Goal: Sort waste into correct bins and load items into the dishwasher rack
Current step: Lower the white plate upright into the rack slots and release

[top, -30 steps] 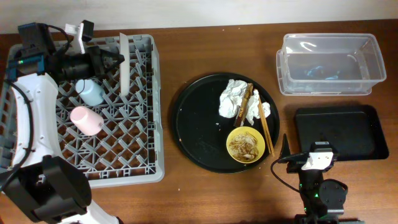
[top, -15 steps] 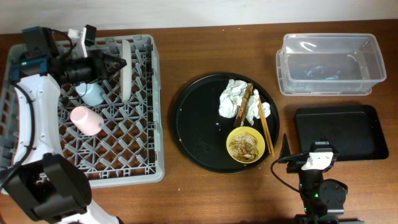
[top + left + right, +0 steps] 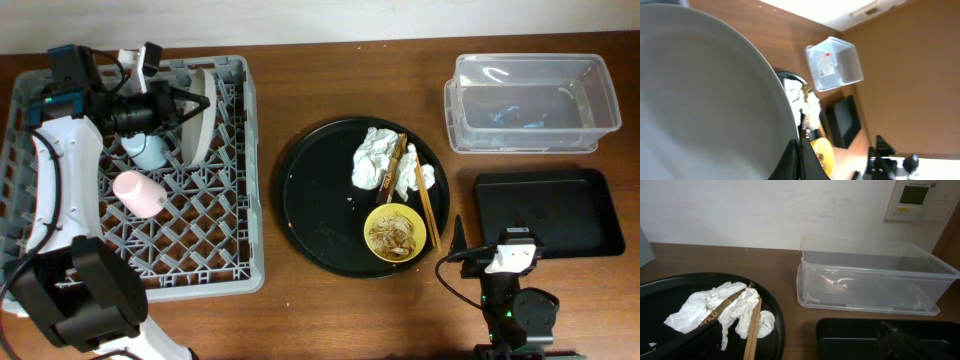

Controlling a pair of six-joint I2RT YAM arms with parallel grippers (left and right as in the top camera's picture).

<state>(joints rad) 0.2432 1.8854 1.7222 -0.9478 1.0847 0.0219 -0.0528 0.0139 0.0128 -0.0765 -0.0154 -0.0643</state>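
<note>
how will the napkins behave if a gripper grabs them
The napkins look crumpled and loose, so probably light and floppy, squashing in a grip. The chopsticks lie across them, so lifting may drag or roll those.

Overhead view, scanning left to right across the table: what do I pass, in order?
pink cup → pale grey plate, standing on edge in the rack → round black tray → clear tub. The shallow black tray is left out because it overlaps the tub's span.
</note>
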